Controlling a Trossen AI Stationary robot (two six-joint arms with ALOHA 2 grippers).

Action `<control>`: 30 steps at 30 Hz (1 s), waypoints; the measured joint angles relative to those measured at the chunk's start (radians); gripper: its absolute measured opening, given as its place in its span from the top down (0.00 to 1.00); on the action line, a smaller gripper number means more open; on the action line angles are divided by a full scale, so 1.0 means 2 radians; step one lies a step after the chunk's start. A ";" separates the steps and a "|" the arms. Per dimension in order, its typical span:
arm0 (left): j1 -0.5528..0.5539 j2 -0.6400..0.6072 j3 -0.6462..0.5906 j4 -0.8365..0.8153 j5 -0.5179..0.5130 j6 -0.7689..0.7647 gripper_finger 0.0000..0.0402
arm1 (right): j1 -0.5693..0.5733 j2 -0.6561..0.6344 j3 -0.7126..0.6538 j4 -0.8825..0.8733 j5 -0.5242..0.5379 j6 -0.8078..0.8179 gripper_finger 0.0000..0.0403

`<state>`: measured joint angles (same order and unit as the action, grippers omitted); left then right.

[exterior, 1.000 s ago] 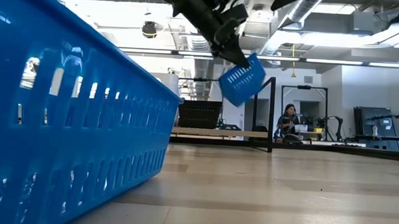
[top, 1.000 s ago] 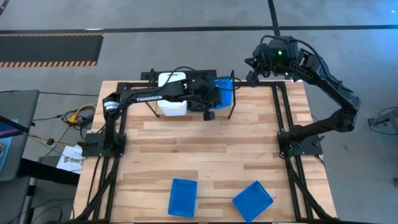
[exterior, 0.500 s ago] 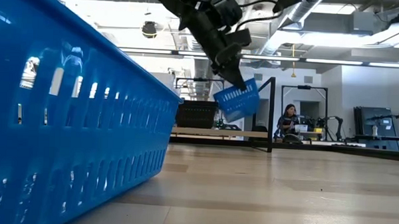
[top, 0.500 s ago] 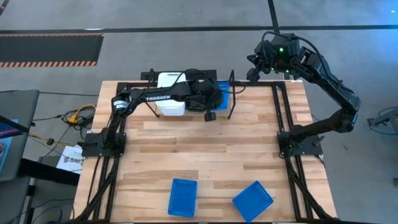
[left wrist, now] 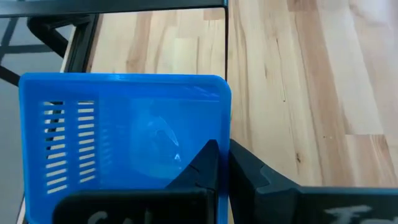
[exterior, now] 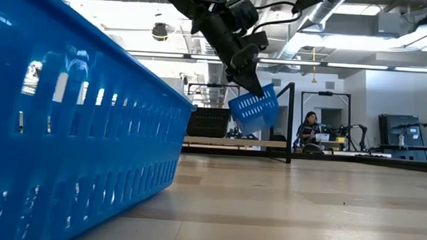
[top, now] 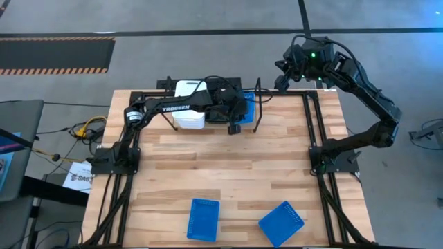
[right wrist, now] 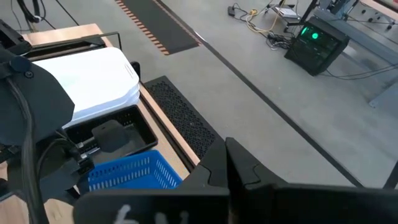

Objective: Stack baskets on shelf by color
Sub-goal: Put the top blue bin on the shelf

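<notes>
My left gripper is shut on a blue basket over the right end of the black shelf at the table's far edge. In the low view this basket hangs tilted under the gripper. A stack of white baskets sits in the shelf to its left, with black baskets between the two. Two more blue baskets lie flat near the table's near edge. My right gripper is shut on nothing, raised beyond the far right corner. My left gripper pinches one side wall of the blue basket at its rim, one finger inside the basket and the other outside. The fingers slant down from the table's left. The basket hangs tilted below them, clear of the table.
The near blue basket fills the left half of the low view. Black frame rails run along the table's left and right sides. Bare wood lies between the shelf and the near baskets. A person sits far off in the room.
My left gripper has sunk toward the shelf with the blue basket and tipped further down, then kept still. The basket now hangs lower and still tilted.
</notes>
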<state>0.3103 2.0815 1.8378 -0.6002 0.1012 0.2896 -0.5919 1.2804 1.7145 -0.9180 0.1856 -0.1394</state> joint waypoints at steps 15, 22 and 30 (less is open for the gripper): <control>-0.002 0.000 0.000 -0.013 -0.067 0.006 0.71 | 0.000 0.000 0.000 0.000 0.000 -0.004 1.00; -0.003 0.000 0.000 -0.003 -0.079 -0.014 0.62 | 0.000 0.000 0.000 0.000 0.000 -0.009 1.00; -0.005 -0.007 0.099 -0.094 -0.116 -0.048 0.76 | 0.000 0.000 0.000 -0.007 0.000 -0.009 1.00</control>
<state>0.2996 2.0682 2.0362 -0.7880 -0.1307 0.1941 -0.5919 1.2804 1.7145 -0.9328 0.1856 -0.1581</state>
